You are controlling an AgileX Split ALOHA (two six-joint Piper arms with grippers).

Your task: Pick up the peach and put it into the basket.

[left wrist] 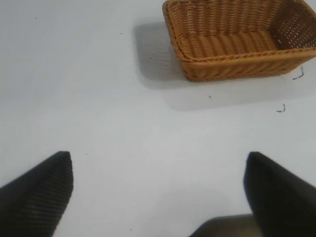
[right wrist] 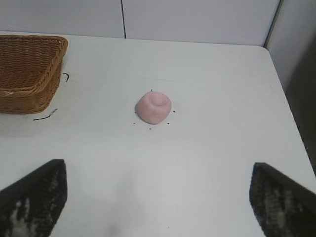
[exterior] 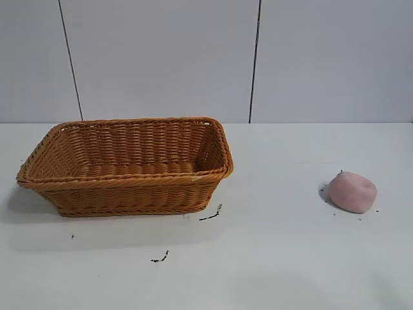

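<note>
Plainly, nothing has been grasped yet: the peach (exterior: 352,192) sits alone on the white table (exterior: 277,258) at the right of the scene, well apart from the basket (exterior: 122,190), which stands at the left with nothing visible inside. The right gripper (right wrist: 158,197) hangs above the table on the near side of the peach with its fingers spread wide and nothing between them; the left gripper (left wrist: 158,192) is likewise wide and empty, near the basket's end. The peach looks small, matte and probably light, perhaps a soft or foam-like lump, so it should not slip much. Its slightly flattened, rounded form suggests closing across the widest middle, low on its sides, with modest squeeze to avoid denting or rolling it.
</note>
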